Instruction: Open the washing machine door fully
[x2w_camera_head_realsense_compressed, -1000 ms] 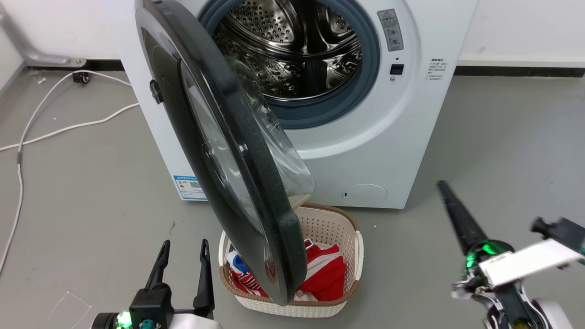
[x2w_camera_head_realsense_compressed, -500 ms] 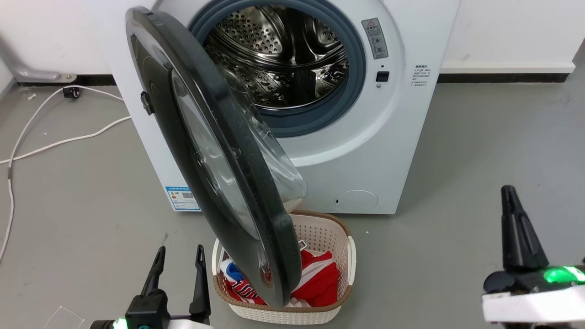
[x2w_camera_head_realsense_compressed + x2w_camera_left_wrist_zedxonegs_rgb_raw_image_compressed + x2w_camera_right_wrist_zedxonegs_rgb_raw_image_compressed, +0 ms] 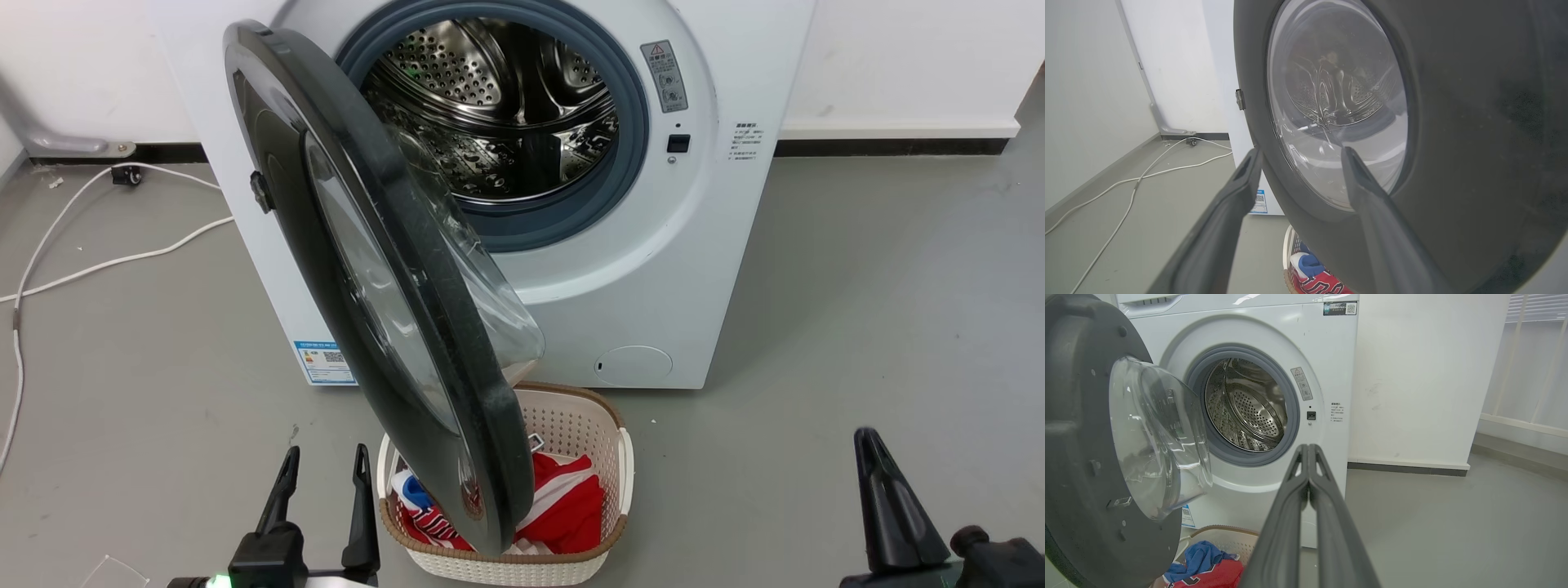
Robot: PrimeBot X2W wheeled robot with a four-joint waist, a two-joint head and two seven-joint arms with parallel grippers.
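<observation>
The washing machine door [image 3: 408,261] stands swung partway out, its lower edge over the basket [image 3: 531,565]. My left jaws, spread and empty, sit just left of that edge, facing its outer side. My right jaws, pressed together, are well off to the right. The basket holds red, white and blue clothes [image 3: 571,506].
</observation>
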